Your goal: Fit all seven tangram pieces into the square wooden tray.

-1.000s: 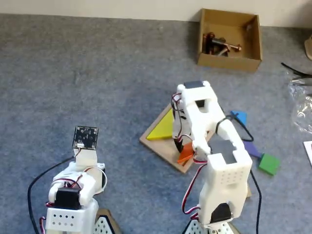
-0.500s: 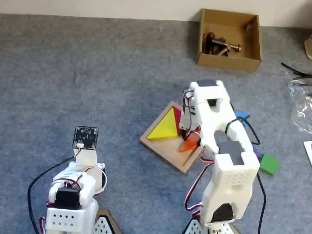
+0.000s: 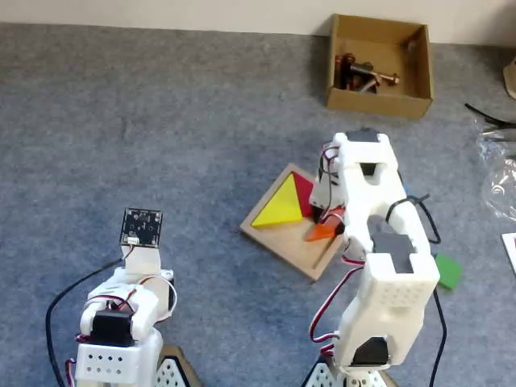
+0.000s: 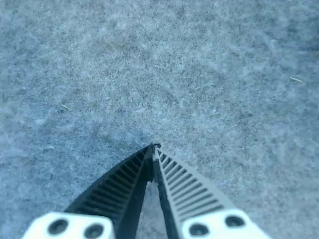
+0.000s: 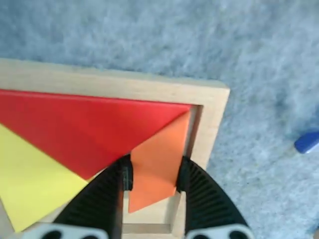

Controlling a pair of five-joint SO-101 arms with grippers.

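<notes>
The square wooden tray [image 3: 287, 251] lies mid-table and holds a yellow triangle [image 3: 279, 212] and a red triangle [image 3: 305, 192]. My right gripper [image 3: 330, 221] hangs over the tray's right part, shut on an orange parallelogram [image 3: 321, 232]. In the right wrist view the orange parallelogram [image 5: 157, 164] sits between the fingers [image 5: 99, 194] at the tray rim [image 5: 212, 124], its long edge against the red triangle [image 5: 89, 127], beside the yellow triangle [image 5: 27, 184]. My left gripper [image 4: 153, 147] is shut over bare carpet, at the lower left in the high view [image 3: 142, 228].
A green piece [image 3: 446, 271] lies on the carpet right of the right arm, and a blue piece [image 5: 306, 142] lies just beyond the tray. A cardboard box [image 3: 379, 64] with small parts stands at the back. Cables and plastic wrap [image 3: 500, 173] sit at the right edge.
My right gripper has carried the orange parallelogram rightward and farther back across the tray, up against the red triangle. The tray has slid slightly to the right. The left arm has not moved.
</notes>
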